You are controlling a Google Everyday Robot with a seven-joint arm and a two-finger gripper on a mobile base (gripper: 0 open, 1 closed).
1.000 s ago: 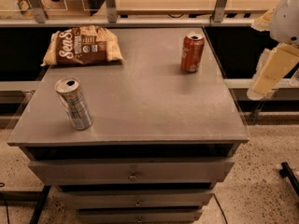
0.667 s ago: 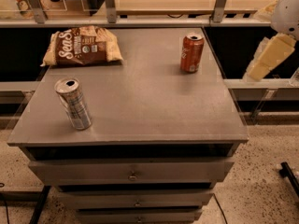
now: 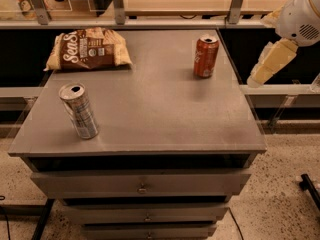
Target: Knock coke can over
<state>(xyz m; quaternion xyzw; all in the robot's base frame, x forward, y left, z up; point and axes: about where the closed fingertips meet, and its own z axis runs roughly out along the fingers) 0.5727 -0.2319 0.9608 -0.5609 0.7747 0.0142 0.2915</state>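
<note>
The coke can [image 3: 206, 56] is small and red-orange with white lettering and a silver top. It stands upright at the back right of the grey cabinet top [image 3: 150, 109]. My gripper [image 3: 261, 73] is cream-coloured and hangs off the table's right edge. It is to the right of the can, at about the can's height and apart from it. The white arm joint [image 3: 300, 16] sits above the gripper at the upper right.
A taller slim silver-and-blue can [image 3: 79, 110] stands upright at the front left. A brown-and-cream snack bag [image 3: 87, 49] lies at the back left. Drawers [image 3: 142, 184] sit below the top. A shelf rail [image 3: 150, 21] runs behind the table.
My gripper has moved left, closer to the table's right edge and the coke can. The cans and the bag have not moved.
</note>
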